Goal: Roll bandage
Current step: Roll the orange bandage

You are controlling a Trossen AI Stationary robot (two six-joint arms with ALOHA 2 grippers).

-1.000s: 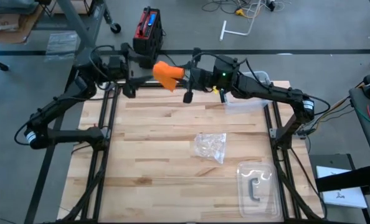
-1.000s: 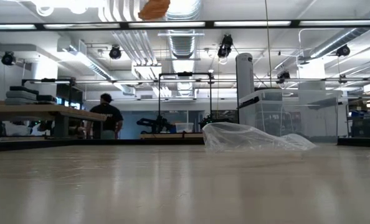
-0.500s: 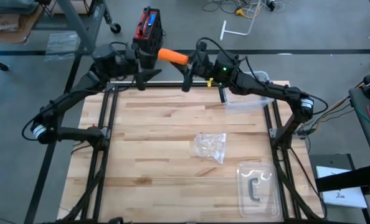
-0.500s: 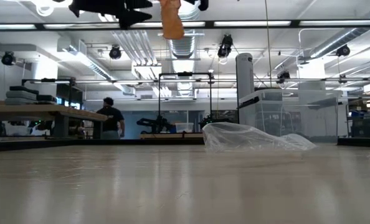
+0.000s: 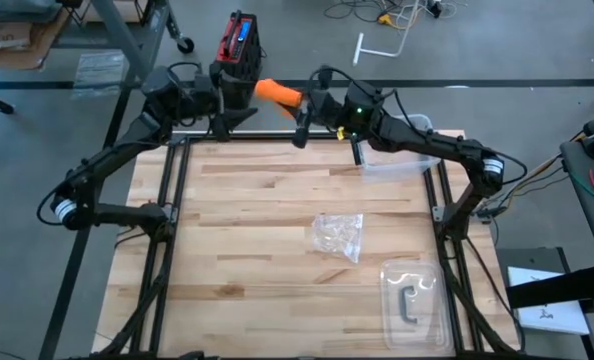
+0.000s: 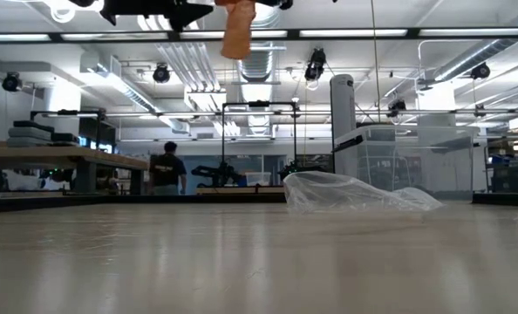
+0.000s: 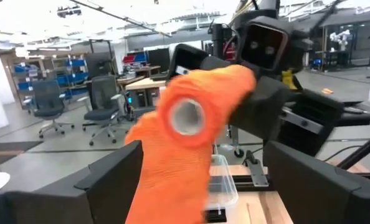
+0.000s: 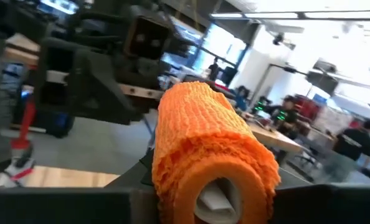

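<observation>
Bandage [image 5: 276,92] roll gripped by right tool [image 5: 302,105]; left tool [image 5: 229,103] spread wide.

The bandage [image 5: 277,92] is seen as a compact bright orange roll of ribbed, woven fabric, wound around a pale hollow core [image 7: 186,116]. It is held high in the air above the far edge of the table. A loose tail of fabric [image 6: 236,35] is seen hanging down from it.

We are seeing a bright orange bandage roll [image 8: 207,149] with a netted weave, a pale wood-plank surface [image 5: 267,230], and a clear crumpled wrapper [image 5: 339,236].
</observation>
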